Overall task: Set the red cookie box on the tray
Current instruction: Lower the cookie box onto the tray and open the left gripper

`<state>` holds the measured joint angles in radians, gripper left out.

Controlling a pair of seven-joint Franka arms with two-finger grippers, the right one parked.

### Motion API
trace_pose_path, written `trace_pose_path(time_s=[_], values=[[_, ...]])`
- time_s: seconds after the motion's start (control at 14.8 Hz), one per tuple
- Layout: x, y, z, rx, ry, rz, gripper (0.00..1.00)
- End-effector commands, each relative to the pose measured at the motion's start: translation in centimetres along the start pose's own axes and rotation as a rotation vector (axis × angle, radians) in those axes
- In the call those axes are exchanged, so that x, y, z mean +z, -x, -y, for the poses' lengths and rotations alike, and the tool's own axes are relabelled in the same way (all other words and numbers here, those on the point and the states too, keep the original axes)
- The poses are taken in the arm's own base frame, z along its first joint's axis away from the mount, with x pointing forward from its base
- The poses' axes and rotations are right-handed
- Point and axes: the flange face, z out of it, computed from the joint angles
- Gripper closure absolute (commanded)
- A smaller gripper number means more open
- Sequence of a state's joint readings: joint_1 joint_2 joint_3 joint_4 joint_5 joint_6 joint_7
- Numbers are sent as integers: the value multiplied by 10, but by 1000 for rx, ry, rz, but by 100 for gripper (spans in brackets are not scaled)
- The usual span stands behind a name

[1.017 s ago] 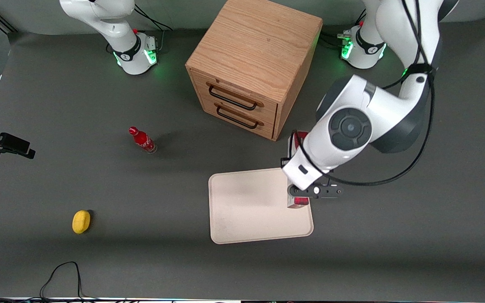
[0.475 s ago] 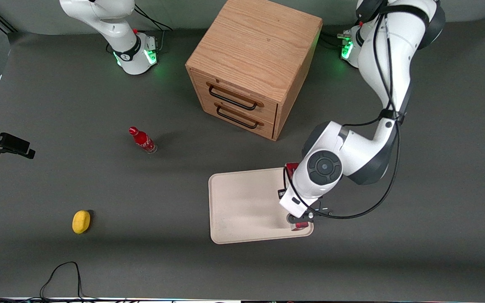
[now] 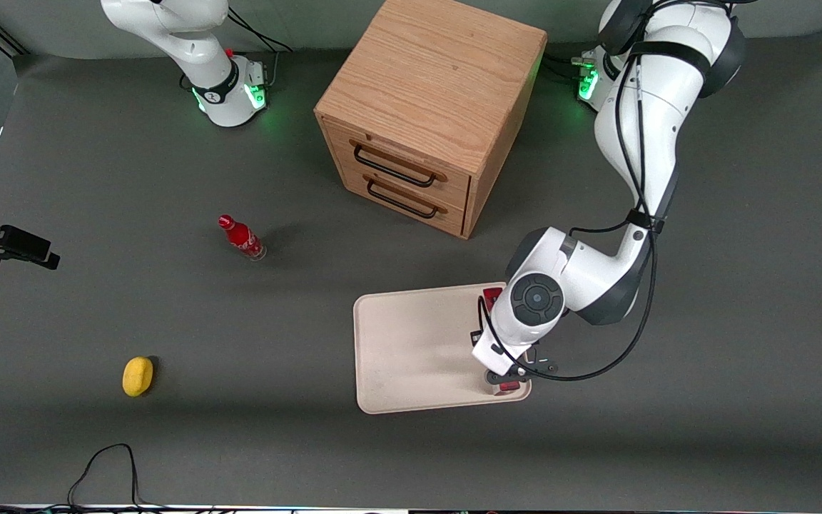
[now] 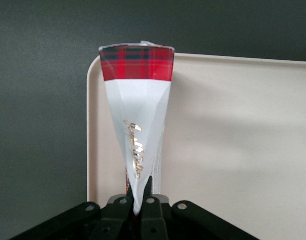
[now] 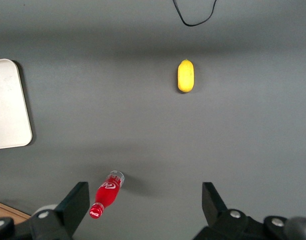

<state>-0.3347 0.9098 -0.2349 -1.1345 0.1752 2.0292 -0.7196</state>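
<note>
Since a second ago the left arm has swung down and toward the front camera, carrying the box from the tray's drawer-side edge to low over the tray's edge at the working arm's end. On the table [image 3: 739, 400] the wooden drawer cabinet [image 3: 425, 114] is the biggest thing, farther from the front camera than the tray [image 3: 411, 343].

At the tray's edge toward the working arm the red cookie box [image 4: 137, 130] hangs in the pincer [image 4: 139, 197], whose fingers are pinched tight on the box's narrow end. From the wrist, the box runs straight away from the pincer, its tartan end over the tray's rounded corner, its long axis along the rim. Whether its underside already touches the tray I cannot tell. I judge that it is close to the rim, so a nudge inward before release would be safer.

Toward the parked arm's end stand a small red bottle [image 3: 241, 238] and a yellow lemon-like thing [image 3: 138, 375].
</note>
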Motion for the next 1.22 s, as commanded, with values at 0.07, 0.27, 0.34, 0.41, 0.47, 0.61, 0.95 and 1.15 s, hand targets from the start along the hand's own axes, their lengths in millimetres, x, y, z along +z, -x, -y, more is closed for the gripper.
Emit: trace_pose_path(time_s=[0.07,0.27,0.34,0.41,0.47,0.61,0.95,1.15], values=[[-1,3,-3,-18,-5,-25,100],[1,3,-3,-18,1,-30,100],[0,2,-2,-19,2,-31,67],[0,2,-2,-23,5,-29,8],[0,2,-2,-27,4,-30,0],[-2,2,-3,-27,5,-32,0],[-19,0,2,-30,-4,-38,0],[-63,1,19,-34,-41,-16,0]])
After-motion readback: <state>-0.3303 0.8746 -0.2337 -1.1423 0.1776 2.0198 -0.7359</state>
